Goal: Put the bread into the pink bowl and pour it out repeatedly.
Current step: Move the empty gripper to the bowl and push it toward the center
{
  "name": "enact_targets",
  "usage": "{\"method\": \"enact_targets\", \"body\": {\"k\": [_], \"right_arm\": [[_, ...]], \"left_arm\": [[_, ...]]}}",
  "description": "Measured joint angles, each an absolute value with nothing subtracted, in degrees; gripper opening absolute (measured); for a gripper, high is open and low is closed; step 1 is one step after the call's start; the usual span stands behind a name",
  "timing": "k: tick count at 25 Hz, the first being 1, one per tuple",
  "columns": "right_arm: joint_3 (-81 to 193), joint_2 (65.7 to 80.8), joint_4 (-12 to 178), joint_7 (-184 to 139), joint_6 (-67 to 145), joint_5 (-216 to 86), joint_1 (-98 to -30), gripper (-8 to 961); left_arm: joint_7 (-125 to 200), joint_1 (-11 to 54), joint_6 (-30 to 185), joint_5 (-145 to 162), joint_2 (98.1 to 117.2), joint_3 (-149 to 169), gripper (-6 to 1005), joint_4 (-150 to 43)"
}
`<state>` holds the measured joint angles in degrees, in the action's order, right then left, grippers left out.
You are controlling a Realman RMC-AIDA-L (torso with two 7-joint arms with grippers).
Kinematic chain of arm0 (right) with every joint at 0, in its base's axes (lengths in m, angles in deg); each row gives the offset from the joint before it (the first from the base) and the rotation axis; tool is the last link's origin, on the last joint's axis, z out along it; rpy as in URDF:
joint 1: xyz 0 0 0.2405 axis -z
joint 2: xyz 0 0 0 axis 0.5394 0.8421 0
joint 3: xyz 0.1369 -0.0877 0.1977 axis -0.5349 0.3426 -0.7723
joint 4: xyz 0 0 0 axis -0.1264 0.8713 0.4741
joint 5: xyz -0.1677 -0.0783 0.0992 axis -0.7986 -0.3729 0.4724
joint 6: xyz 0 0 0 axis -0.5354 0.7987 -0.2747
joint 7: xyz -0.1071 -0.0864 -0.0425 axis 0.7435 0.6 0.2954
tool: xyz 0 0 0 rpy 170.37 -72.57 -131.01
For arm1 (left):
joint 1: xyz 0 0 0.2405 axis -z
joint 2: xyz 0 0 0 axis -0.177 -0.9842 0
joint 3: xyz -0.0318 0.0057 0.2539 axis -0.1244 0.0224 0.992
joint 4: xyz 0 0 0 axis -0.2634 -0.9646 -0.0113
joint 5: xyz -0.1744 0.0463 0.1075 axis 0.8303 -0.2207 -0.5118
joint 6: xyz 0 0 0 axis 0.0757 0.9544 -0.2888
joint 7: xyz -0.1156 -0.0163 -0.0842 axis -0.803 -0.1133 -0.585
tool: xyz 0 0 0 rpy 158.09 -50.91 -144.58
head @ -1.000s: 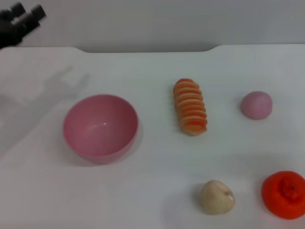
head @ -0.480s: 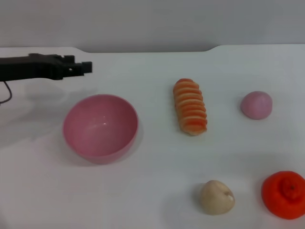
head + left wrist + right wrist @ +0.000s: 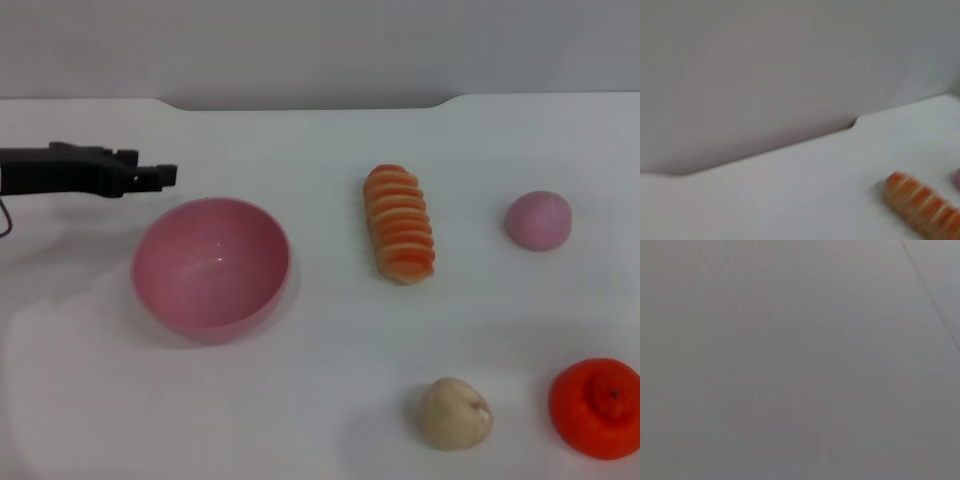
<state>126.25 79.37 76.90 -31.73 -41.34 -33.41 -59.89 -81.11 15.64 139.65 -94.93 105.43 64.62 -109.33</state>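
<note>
meanwhile left gripper (image 3: pixel 165 175) hovers behind pink bowl (image 3: pixel 211 266), bread (image 3: pixel 400 223) apart.

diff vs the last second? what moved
The left gripper swung in from the far left corner to just behind the pink bowl's left rim, then eased slightly back and down. It holds nothing. Bowl, bread, pink bun, beige lump and orange fruit stayed put.

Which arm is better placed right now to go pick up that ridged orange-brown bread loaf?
Left, probably. The left gripper is over the table just behind the glossy pink bowl, with the ridged orange-brown bread loaf lying to the bowl's right. The right arm shows in no view.
</note>
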Motion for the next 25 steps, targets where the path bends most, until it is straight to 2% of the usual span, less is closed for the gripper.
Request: {"method": "enact_targets", "body": {"k": [15,25], "right_arm": [[126.4,79.56,76.9,-31.8,-41.2,-33.6,-60.4,548],[126.5,79.57,76.9,-31.9,-41.2,-33.6,-60.4,547]], "left_arm": [[-88.1,15.9,143.4,-101.5,104.29,64.4,681,-109.8],[-88.5,16.1,142.9,-105.7,106.04,64.8,680,-109.4]]}}
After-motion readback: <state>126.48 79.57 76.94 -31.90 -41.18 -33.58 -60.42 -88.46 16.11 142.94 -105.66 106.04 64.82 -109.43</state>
